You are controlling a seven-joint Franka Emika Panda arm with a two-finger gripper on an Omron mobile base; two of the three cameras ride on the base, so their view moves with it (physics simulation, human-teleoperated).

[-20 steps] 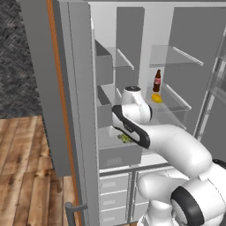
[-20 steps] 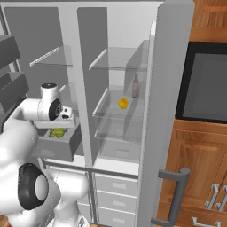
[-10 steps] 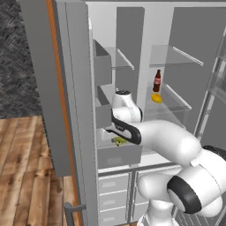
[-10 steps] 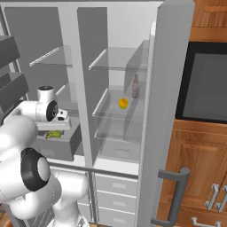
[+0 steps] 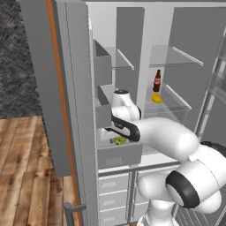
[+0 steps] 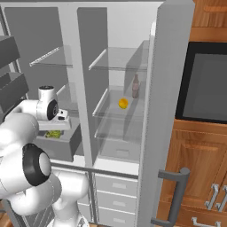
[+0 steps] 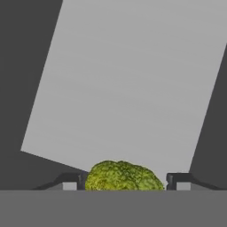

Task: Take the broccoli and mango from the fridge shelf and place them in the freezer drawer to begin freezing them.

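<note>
End effector astride one broccoli; one mango on shelf.

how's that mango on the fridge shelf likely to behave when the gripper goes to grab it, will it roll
The mango looks smooth and rounded, so a sideways nudge would probably roll it on the glass shelf. Its skin may slip between narrow fingers. The bottle stands close behind, so a push could tip that.

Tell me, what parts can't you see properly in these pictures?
- Broccoli, hand view: its underside is cut off by the bottom band.
- Freezer drawer, left base view: the arm covers much of its inside.
- Bottle, right base view: label too small to read.
</note>
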